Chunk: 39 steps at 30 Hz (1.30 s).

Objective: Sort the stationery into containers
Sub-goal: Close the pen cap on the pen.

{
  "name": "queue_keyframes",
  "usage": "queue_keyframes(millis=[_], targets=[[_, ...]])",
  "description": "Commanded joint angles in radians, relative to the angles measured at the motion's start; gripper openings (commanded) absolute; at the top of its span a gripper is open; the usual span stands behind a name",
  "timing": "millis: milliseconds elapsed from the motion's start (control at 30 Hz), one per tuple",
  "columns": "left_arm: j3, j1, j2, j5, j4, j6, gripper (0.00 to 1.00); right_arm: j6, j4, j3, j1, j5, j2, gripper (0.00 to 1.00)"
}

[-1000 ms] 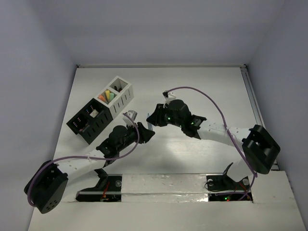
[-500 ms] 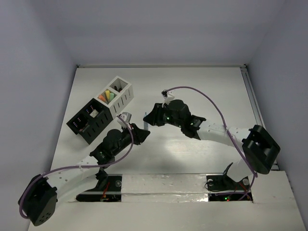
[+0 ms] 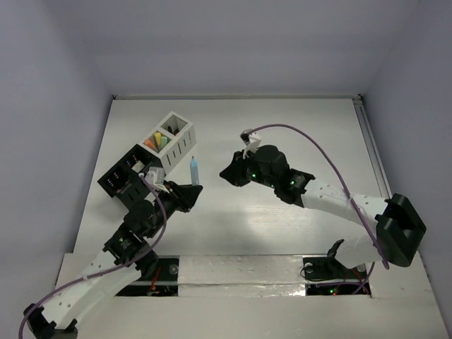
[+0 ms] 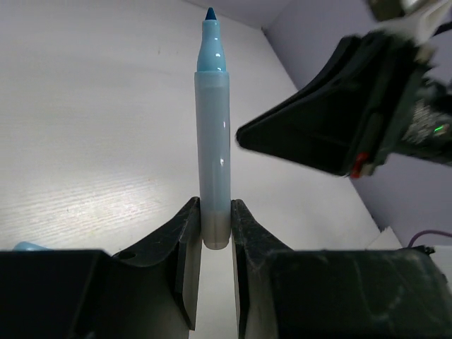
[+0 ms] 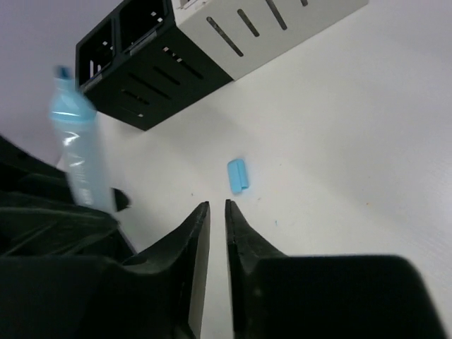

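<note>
- L jaws: clamped on the bottom end of a blue marker [image 4: 213,141]. Marker stands straight up out of them, tip on top, no cap on it.
- Marker is held up off the desk [image 3: 304,127], just off the near-right corner of the white box [image 3: 176,141]. Top view shows a small gap btwn the two.
- R jaws: only a narrow slit btwn the fingers, nothing in it. They sit to the right of the white box, further out from it than the marker, angled down at the desk.
- Black box [image 3: 131,176]: butted against the white box's near-left end, so both lie in one slanted row.
- White box has 2 cells. The cell next to the black box holds yellow, orange & green pieces [image 3: 156,140]. The far cell has sth dark [image 3: 170,128], can't tell what.
- Blue cap [image 5: 238,175]: lies flat on the desk in front of the white box's slatted side, clear of it, about level w/ the end where the black box joins. Seen in R wrist view, just its edge in L wrist view.
</note>
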Motion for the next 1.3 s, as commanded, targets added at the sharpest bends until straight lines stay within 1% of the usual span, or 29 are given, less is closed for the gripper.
queue_keyframes(millis=[0, 67, 133, 167, 200, 233, 267, 300, 367, 400, 500, 633, 700, 833, 1067, 1167, 1200, 1267], targets=[[0.118, 0.004, -0.062, -0.066, -0.118, 0.007, 0.0, -0.094, -0.022, 0.021, 0.005, -0.026, 0.03, 0.14], [0.157, 0.004, -0.085, -0.041, -0.13, 0.001, 0.0, -0.116, -0.037, 0.039, 0.005, -0.063, 0.096, 0.14], [0.191, 0.004, -0.093, -0.031, -0.164, 0.004, 0.0, -0.156, -0.071, 0.105, 0.005, -0.124, 0.16, 0.22], [0.229, 0.004, -0.093, -0.026, -0.185, 0.01, 0.0, -0.163, -0.086, 0.129, 0.005, -0.136, 0.23, 0.39], [0.249, 0.004, -0.093, -0.027, -0.219, 0.016, 0.0, -0.186, -0.105, 0.161, 0.014, -0.143, 0.269, 0.52], [0.269, 0.004, -0.098, -0.027, -0.231, 0.033, 0.0, -0.203, -0.125, 0.231, 0.024, -0.146, 0.307, 0.63], [0.304, 0.004, -0.099, -0.03, -0.245, 0.04, 0.0, -0.215, -0.163, 0.266, 0.033, -0.146, 0.381, 0.69], [0.321, 0.004, -0.102, -0.032, -0.268, 0.047, 0.0, -0.235, -0.168, 0.296, 0.051, -0.146, 0.415, 0.74], [0.362, 0.004, -0.113, -0.04, -0.283, 0.063, 0.0, -0.249, -0.189, 0.381, 0.065, -0.162, 0.481, 0.74], [0.373, 0.004, -0.116, -0.043, -0.296, 0.067, 0.0, -0.26, -0.194, 0.404, 0.077, -0.164, 0.537, 0.74], [0.408, 0.004, -0.124, -0.06, -0.316, 0.083, 0.0, -0.284, -0.229, 0.496, 0.09, -0.144, 0.629, 0.74], [0.436, 0.004, -0.11, -0.072, -0.32, 0.105, 0.0, -0.327, -0.324, 0.611, 0.146, -0.092, 0.712, 0.71], [0.442, 0.004, -0.104, -0.076, -0.317, 0.113, 0.0, -0.349, -0.364, 0.666, 0.162, -0.042, 0.743, 0.7], [0.436, 0.004, -0.098, -0.07, -0.296, 0.114, 0.0, -0.364, -0.419, 0.717, 0.186, 0.028, 0.8, 0.67], [0.428, 0.004, -0.093, -0.069, -0.282, 0.12, 0.0, -0.39, -0.507, 0.775, 0.218, 0.162, 0.86, 0.58], [0.422, 0.004, -0.09, -0.066, -0.277, 0.117, 0.0, -0.401, -0.531, 0.792, 0.229, 0.213, 0.881, 0.4], [0.418, 0.004, -0.09, -0.066, -0.274, 0.116, 0.0, -0.401, -0.537, 0.792, 0.229, 0.23, 0.891, 0.3], [0.41, 0.004, -0.085, -0.069, -0.271, 0.114, 0.0, -0.394, -0.559, 0.789, 0.238, 0.268, 0.892, 0.2]])
